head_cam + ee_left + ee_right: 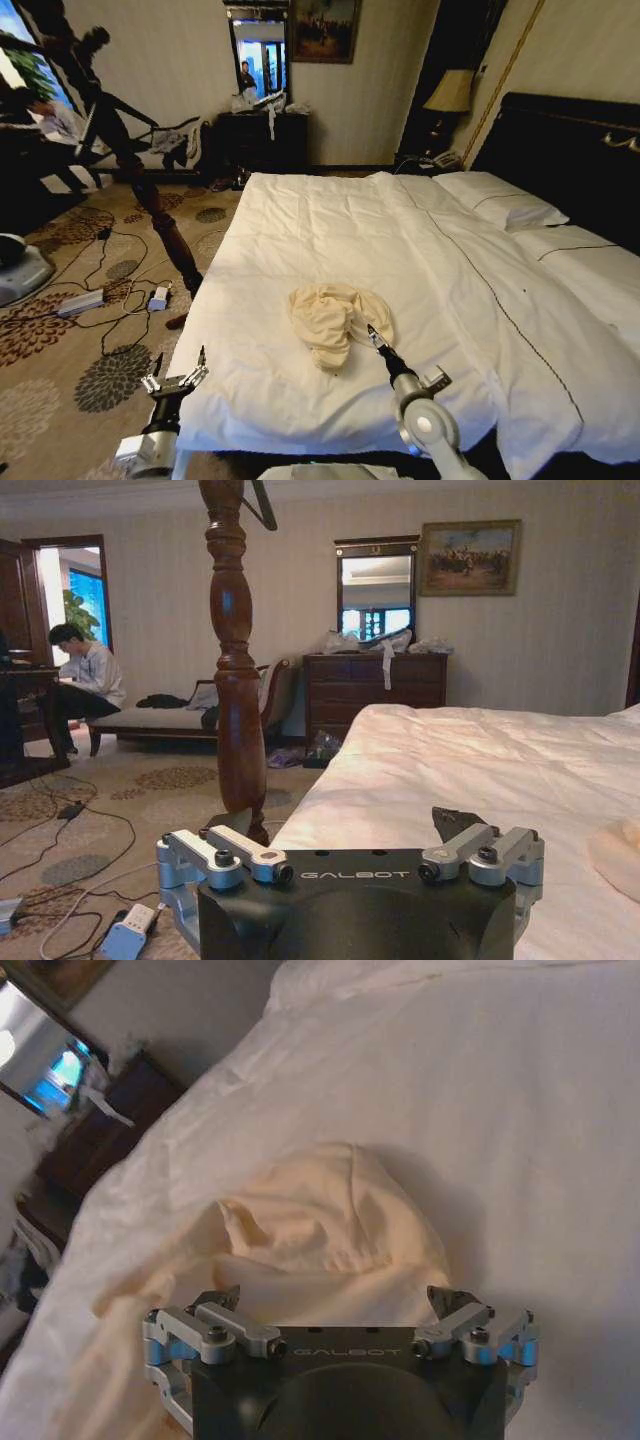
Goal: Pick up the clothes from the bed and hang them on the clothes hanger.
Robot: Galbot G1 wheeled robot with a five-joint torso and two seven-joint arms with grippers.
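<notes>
With its fingers spread just above the crumpled cream shirt near the white-duveted bed's foot, the right gripper might pinch duvet too, while the spread-fingered left gripper idles beside the bed.

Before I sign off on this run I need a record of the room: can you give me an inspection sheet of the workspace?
Surface: the bed, wrinkled white duvet, pillows by the dark headboard.
Job's things: the clothes, a cream garment bunched on the duvet near the foot; hanger: a dark one on the wooden stand.
Clutter: small white devices on the carpet.
Grippers: right tool open, at the garment's edge; left tool open, off the bed's corner over the carpet.
Cables: black cables trailing over the carpet.
Surroundings: dark turned-wood stand, dresser with mirror, bedside lamp.
</notes>
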